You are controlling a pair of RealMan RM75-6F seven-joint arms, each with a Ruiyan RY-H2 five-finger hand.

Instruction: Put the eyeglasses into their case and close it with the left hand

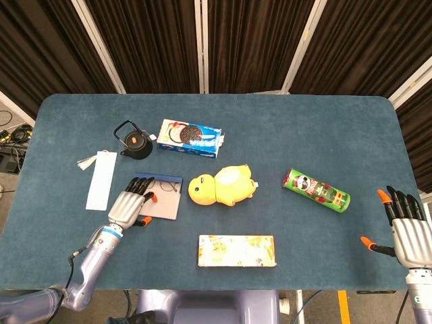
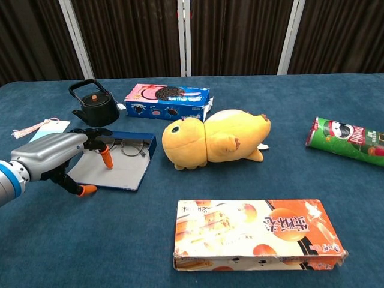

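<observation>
The eyeglasses case [image 1: 164,202] [image 2: 117,170] lies open in front of the kettle, with a grey inside and a blue rim. The thin-framed eyeglasses [image 1: 166,186] [image 2: 131,147] rest at its far edge. My left hand [image 1: 128,205] [image 2: 51,155] reaches over the case's left part with its fingers stretched out. Its fingertips [image 2: 102,144] are at the left end of the glasses, and its thumb is by the case's near-left corner. I see nothing held in it. My right hand [image 1: 407,229] hovers open at the table's near right, far from the case.
A black kettle [image 1: 133,142] and a blue cookie box [image 1: 190,137] stand behind the case. A yellow plush duck [image 1: 221,185] lies close on its right. A white bookmark [image 1: 101,179] is to the left, a flat snack box [image 1: 237,250] in front, and a green chip can [image 1: 316,190] to the right.
</observation>
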